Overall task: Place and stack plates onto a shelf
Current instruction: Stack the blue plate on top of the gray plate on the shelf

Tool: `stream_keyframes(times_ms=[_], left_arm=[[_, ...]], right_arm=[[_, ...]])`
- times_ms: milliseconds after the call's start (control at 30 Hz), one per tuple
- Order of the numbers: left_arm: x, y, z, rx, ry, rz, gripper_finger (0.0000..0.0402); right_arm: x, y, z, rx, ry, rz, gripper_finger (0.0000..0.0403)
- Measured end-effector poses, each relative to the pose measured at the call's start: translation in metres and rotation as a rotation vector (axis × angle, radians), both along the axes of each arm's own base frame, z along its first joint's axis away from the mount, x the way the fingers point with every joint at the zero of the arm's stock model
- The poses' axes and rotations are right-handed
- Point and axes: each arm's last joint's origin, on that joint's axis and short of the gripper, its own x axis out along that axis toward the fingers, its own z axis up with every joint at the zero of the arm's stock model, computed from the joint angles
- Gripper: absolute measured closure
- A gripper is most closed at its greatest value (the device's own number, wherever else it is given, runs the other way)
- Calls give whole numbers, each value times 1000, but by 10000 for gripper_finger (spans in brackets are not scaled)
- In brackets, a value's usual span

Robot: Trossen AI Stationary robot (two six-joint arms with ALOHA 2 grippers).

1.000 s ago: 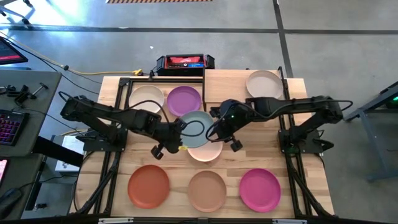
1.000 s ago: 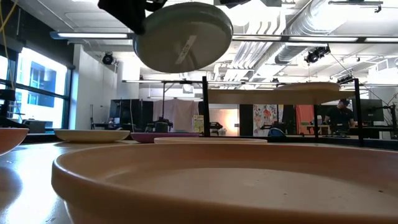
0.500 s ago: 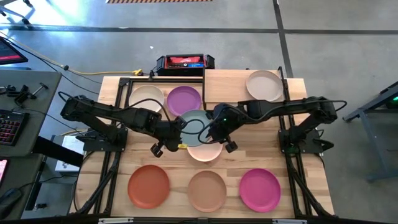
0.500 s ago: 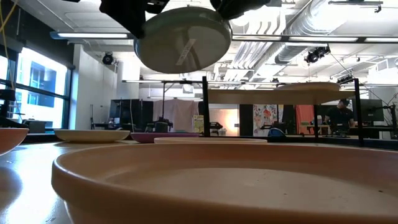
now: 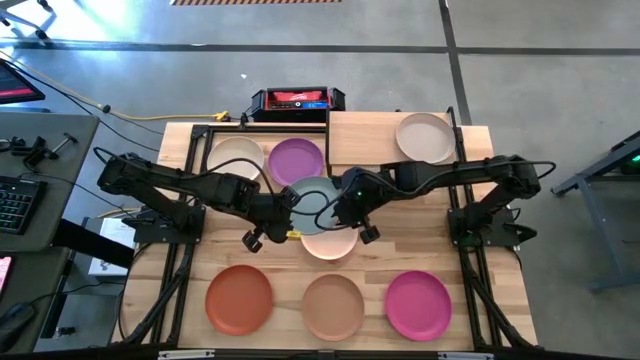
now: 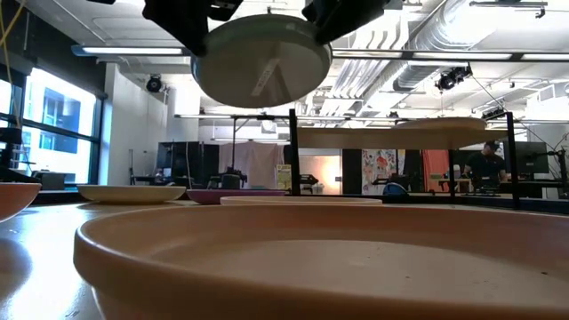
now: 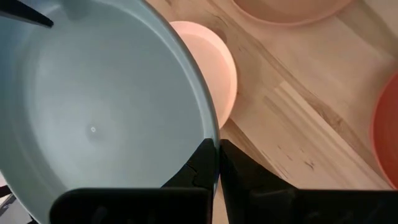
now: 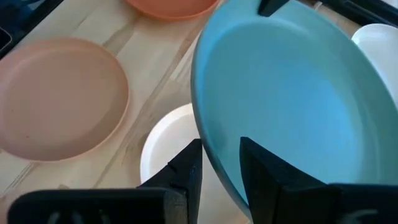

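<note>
A pale teal plate (image 5: pixel 315 198) hangs above the table's middle, over a pale pink plate (image 5: pixel 330 242) that lies flat on the tabletop. My left gripper (image 7: pixel 216 144) is shut on the teal plate's left rim. My right gripper (image 8: pixel 219 143) is open at the opposite rim, one finger inside the plate and one outside. The shelf (image 5: pixel 370 135) stands at the far right on thin black legs, with a greyish plate (image 5: pixel 425 137) lying flat on it. My left gripper pinches the teal plate's rim (image 7: pixel 211 134) between its two fingers, one on the inner wall and one outside. It comes slanting down from the table's left. The plate is lifted clear, roughly level, its underside (image 6: pixel 262 58) showing in the low view. My right gripper straddles the rim (image 8: pixel 217 163); whether its fingers touch it I cannot tell.
A cream plate (image 5: pixel 235 158) and a purple plate (image 5: pixel 297 160) lie at the far left. Rust orange (image 5: pixel 240 298), tan (image 5: pixel 333 305) and magenta (image 5: pixel 418 303) plates line the near edge. A black and red box (image 5: pixel 297 100) sits beyond the far edge.
My right gripper has gone toward the table's left and a little down, tipping as it went, until its open fingers stand about the teal plate's right rim. The teal plate stays lifted in my left gripper.
</note>
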Motion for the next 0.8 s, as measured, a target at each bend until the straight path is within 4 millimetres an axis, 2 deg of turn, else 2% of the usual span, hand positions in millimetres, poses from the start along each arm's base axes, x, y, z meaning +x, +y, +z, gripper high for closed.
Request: stream_keyframes(times_ms=[167, 400, 600, 800], left_arm=[[0, 0, 0, -10, -2, 16, 401], [1, 0, 1, -18, -7, 36, 401], [1, 0, 1, -23, -10, 51, 394], [3, 3, -1, -42, -22, 201, 370]], right_arm=[[0, 1, -1, 0, 7, 1, 331], [0, 2, -5, 6, 34, 21, 396], [1, 6, -6, 3, 39, 26, 400], [1, 5, -6, 16, 43, 4, 402]])
